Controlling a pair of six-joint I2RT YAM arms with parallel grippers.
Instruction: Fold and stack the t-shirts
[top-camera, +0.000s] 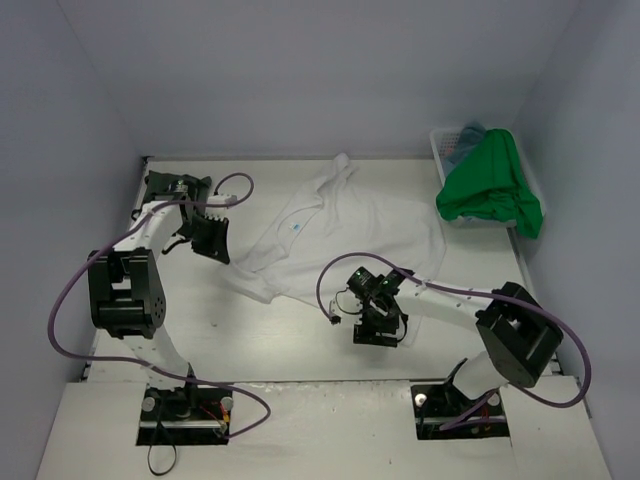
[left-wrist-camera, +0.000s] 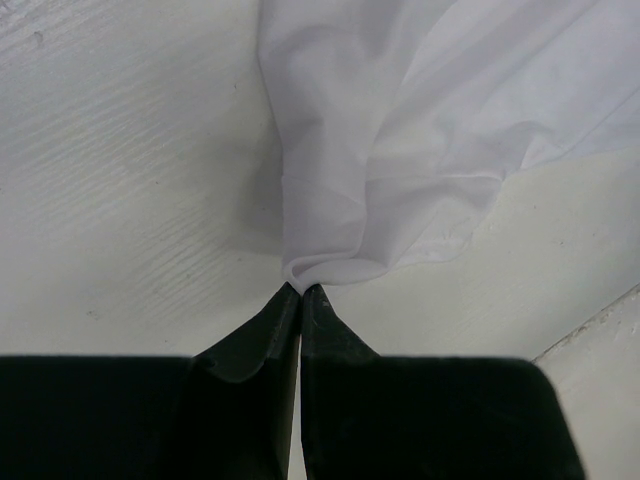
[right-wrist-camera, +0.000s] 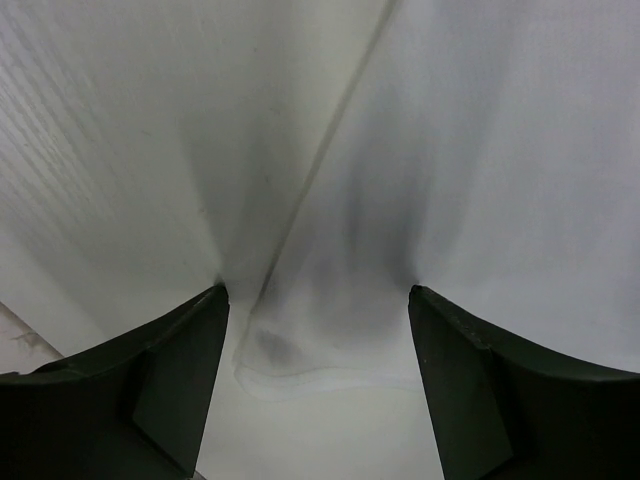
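While left hand (left-wrist-camera: 301, 291) pinches white t-shirt (top-camera: 340, 235) edge | right hand (right-wrist-camera: 318, 292) spread astride hem corner

I see a white t-shirt (top-camera: 345, 235) spread out, rumpled, left of the basket (top-camera: 445, 150); a bright green t-shirt (top-camera: 490, 185) drapes over its rim.

White links (top-camera: 143, 230), black joints (top-camera: 122, 290), purple cables (top-camera: 58, 310), black left claw (left-wrist-camera: 301, 290), right claw (right-wrist-camera: 318, 300)

The white t-shirt (left-wrist-camera: 400, 150) was cut off by both wrist views; the basket (top-camera: 445, 150) was mostly hidden by the green t-shirt (top-camera: 490, 185).
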